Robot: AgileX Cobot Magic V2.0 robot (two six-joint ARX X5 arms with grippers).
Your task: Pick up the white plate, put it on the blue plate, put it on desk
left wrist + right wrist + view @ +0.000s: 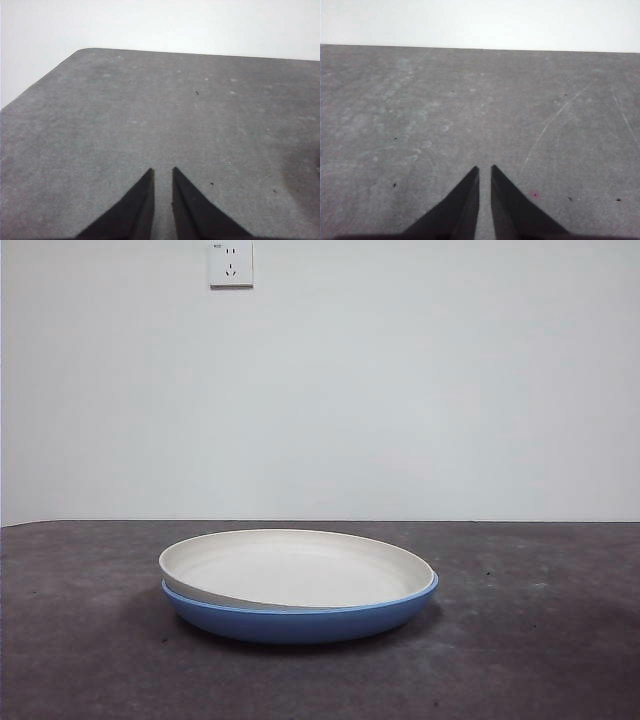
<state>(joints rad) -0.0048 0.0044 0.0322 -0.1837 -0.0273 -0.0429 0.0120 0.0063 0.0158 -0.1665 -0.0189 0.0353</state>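
Cream-white and matte, the white plate (290, 568) already sits inside the blue plate (300, 620), slightly askew: its left rim rides up above the blue rim, while on the right it sinks level with it. The stacked pair rests on the dark speckled worktop (90, 660), about midway between its left and right edges and toward the near edge in the front view. Stacking looks done; whether anything is left depends on how the last words of the task are read, perhaps moving the white plate back onto the bare worktop.

Neither arm shows in the front view. The left pincer (163, 172) hovers over bare worktop near a rounded corner, its jaws drawn nearly together with only a thin slit between them and nothing held. The right pincer (485, 169) hangs likewise over a scratched, empty stretch, jaws almost closed and holding nothing. Both are well apart from the plates.
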